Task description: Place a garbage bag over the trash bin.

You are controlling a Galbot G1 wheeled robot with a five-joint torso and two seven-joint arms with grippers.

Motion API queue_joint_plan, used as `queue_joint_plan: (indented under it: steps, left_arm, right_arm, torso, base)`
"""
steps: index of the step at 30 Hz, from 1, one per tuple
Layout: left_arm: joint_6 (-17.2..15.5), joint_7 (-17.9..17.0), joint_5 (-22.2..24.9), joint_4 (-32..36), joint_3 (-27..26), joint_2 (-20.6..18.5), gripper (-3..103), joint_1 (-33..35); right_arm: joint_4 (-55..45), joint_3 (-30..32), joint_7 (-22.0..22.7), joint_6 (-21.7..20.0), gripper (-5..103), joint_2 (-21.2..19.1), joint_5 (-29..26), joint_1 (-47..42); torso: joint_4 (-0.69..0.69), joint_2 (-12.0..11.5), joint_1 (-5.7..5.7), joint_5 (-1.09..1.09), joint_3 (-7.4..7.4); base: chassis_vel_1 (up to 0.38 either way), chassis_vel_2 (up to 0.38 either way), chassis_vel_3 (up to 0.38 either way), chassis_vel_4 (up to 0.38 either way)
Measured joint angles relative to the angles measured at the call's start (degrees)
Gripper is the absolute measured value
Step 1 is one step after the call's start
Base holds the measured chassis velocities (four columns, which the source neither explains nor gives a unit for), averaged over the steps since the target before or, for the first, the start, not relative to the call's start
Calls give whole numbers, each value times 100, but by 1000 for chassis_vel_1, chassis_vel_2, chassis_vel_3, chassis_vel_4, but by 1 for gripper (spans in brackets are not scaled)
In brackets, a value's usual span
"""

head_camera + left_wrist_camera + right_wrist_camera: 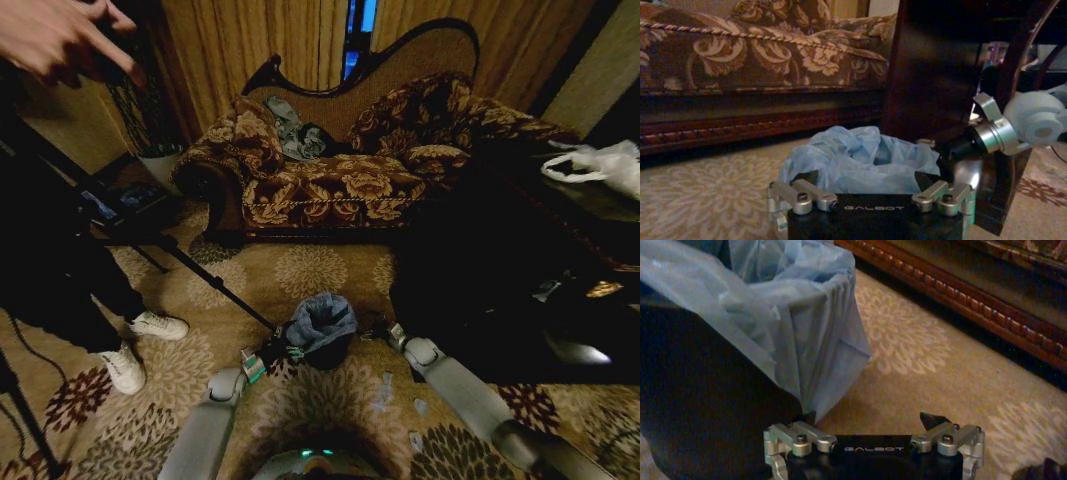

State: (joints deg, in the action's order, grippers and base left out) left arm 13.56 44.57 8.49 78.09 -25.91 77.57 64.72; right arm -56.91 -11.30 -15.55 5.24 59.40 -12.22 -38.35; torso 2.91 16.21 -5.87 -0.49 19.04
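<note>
The bin [322, 350] stands on the carpet [320, 270] just in front of the robot, between its two arms and short of the sofa [350, 170]. The bag [320, 318] already sits in and over its mouth: pale blue film rises crumpled above the rim, and in the right wrist view a flap of it hangs down the outside of the dark wall. So the main part looks done, in that the bag is on the bin. What seems left is tidying: the film is crumpled around the rim, with an open hollow in the middle, and I cannot tell whether the edge is folded over the rim all the way round.

The left gripper [268, 352] is at rim height at the bin's left side, right against it. In the left wrist view its fingers [800, 192] stand well apart, with the bag [860, 160] bulging between and beyond them; whether the tips pinch any film I cannot tell.

The right gripper [385, 330] is at the bin's right side. In the right wrist view its fingers [933, 421] are spread wide and hold nothing; one side lies just under the hanging flap of the bag [813, 340], near it, and contact is unclear. The bin [700, 390] fills the dark area beside it.
</note>
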Motion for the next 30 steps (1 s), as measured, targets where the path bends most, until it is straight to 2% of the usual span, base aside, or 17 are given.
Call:
queue_joint_plan:
  steps: [11, 18, 30]
  left_arm:
    - [15, 0, 12, 45, -1, -9, 99, 37]
    - [14, 1, 14, 90, -4, -12, 99, 73]
    - [23, 2, 12, 140, 4, -13, 99, 141]
  right_arm:
    - [-1, 143, 28, 201, 100, 1, 229, -134]
    - [-877, 179, 255, -71, 100, -261, -275, -351]
    - [-1615, 553, 548, -295, 100, -594, -504, -655]
  torso:
    - [0, 0, 0, 0, 0]
    - [0, 0, 0, -1, 1]
    - [0, 0, 0, 0, 0]
  base:
    - [0, 0, 0, 0]
    - [0, 0, 0, 0]
    - [0, 0, 0, 0]
